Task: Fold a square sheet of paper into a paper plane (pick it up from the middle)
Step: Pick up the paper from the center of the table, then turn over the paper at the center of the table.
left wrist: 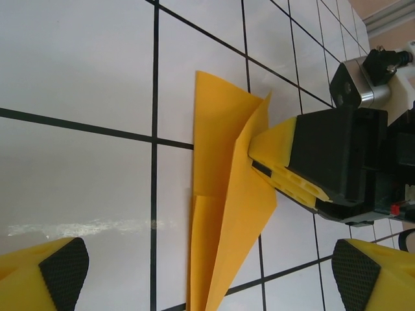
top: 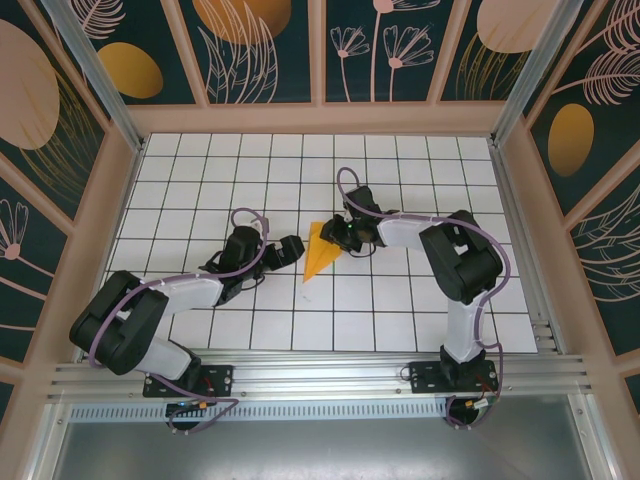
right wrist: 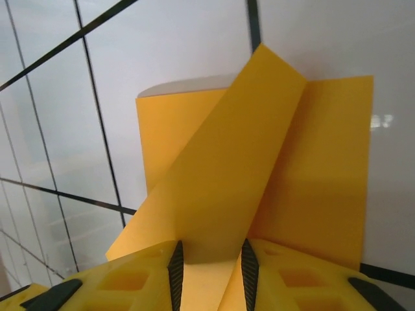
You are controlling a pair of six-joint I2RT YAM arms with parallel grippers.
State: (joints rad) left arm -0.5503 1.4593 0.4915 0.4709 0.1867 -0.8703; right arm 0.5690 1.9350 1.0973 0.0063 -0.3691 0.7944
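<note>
The square sheet of paper [top: 320, 250] is folded into a narrow orange-yellow wedge. It lies near the ctr of the counter [top: 200, 160], wide end toward the far wall, point toward the arms & a bit left. The paper is thin, plain & matte, w/ sharp straight creases. From the left wrist, overlapping layers show, and one flap stands up off the surface. The counter is glossy white w/ a black grid of square tiles.

The right gripper [right wrist: 211, 272] is closing its jaws on that raised flap. Its fingers [right wrist: 139, 282] are blocky yellow plastic w/ ribbed hollows. The left gripper [left wrist: 207, 272] has its jaws spread wide & holds nothing. Black dimpled pads [left wrist: 61, 269] sit on its yellow fingertips at the frame's btm corners, w/ the wedge's narrowing end in the gap between them. From overhead it sits just beside the paper's left edge. Contact can't be told.

The wedge's tip is cut off at the btm of the left wrist view. From the right wrist, the flap's lower part is hidden behind the fingers. Overhead, the right gripper covers part of the wide end, & fold detail is too small to read.
</note>
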